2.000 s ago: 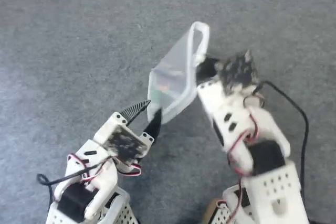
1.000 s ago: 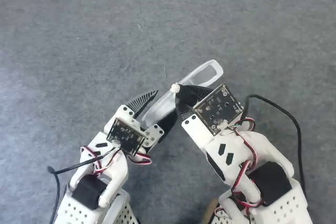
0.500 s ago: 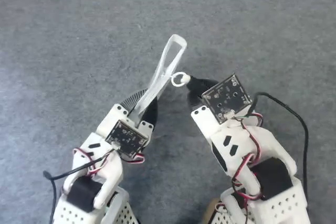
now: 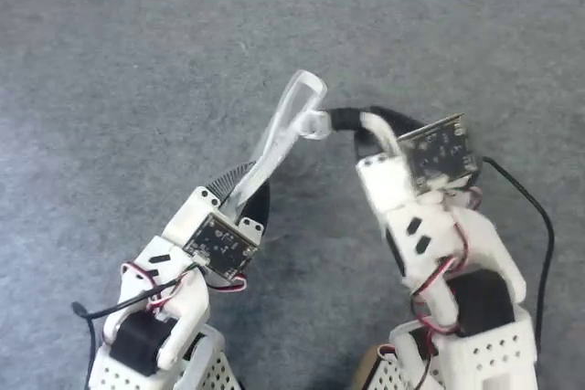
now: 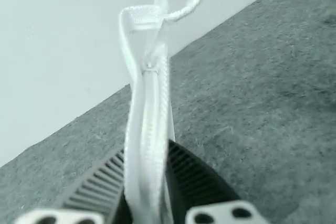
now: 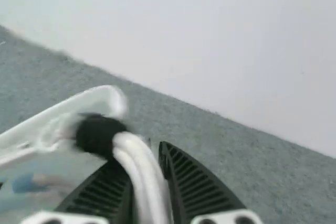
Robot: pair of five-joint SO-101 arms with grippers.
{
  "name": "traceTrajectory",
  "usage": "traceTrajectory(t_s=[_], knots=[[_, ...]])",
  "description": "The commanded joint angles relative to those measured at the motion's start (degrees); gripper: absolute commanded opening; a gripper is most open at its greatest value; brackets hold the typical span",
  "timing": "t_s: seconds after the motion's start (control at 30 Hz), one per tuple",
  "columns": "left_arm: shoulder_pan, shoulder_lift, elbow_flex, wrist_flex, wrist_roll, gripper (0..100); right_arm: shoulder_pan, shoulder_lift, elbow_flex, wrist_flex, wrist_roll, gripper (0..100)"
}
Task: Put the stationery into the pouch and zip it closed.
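The clear pouch point(image 4: 274, 145) is being held up off the grey surface point(image 4: 128, 89), turned edge-on and stretched between the two sets of jaws. The left gripper point(image 4: 247, 191) is clamping the pouch's near end, its jaws closed on it. The zip is running straight out from between those jaws and looks closed up to the slider point(image 5: 149, 66). Beyond the slider, the ring point(image 4: 314, 123) is sitting out past the tips of the right gripper point(image 4: 335, 121), joined by a black sleeve to a white cord, and the jaws are closed on that cord. A blurred blue shape point(image 6: 23, 183) is showing through the pouch wall beside the right jaws; it cannot be identified. A pale wall point(image 6: 220, 35) is standing beyond the surface.
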Motion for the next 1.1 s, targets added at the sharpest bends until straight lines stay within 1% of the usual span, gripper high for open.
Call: traceTrajectory(t_s=[0.0,0.2,0.27,0.33,0.37,0.43,0.5,0.6,0.7,0.77,0.93,1.07], knots=[[-0.53,-0.44,-0.4,1.05,-0.53,1,3.82,5.85,-0.35,-7.08,-0.88,0.6],[-0.53,-0.44,-0.4,1.14,-0.53,1,6.37,14.73,-0.7,-13.41,-1.93,0.6],[-0.53,-0.44,-0.4,1.14,-0.53,1,6.64,15.52,-0.7,-13.58,-1.49,0.6],[-0.53,-0.44,-0.4,1.14,-0.44,1,6.11,15.52,-0.62,-12.35,0.62,0.6],[-0.53,-0.44,-0.4,1.14,-0.44,1,5.41,15.34,-0.7,-10.68,2.2,0.6],[-0.53,-0.44,-0.4,1.14,-0.35,1,1.71,14.64,-0.7,-6.81,6.15,1.8],[-0.53,-0.44,-0.4,1.14,-0.35,1,-1.36,13.67,-0.62,-2.24,8.7,7.6],[-0.53,-0.44,-0.4,1.14,-0.35,1,-5.49,12.35,-0.62,4.26,8.88,17.4],[-0.53,-0.44,-0.4,1.14,-0.35,1,-9.63,11.38,-0.62,8.92,9.23,22.0],[-0.53,-0.44,-0.4,1.14,-0.35,1,-12.09,10.86,-0.62,10.15,8.88,23.3],[-0.26,-0.44,-0.04,1.14,-0.35,1,-16.13,9.98,-0.26,9.01,8.62,23.6],[-0.26,-0.44,0.13,1.05,-0.35,1,-17.36,8.92,-0.26,7.78,5.19,23.5]])
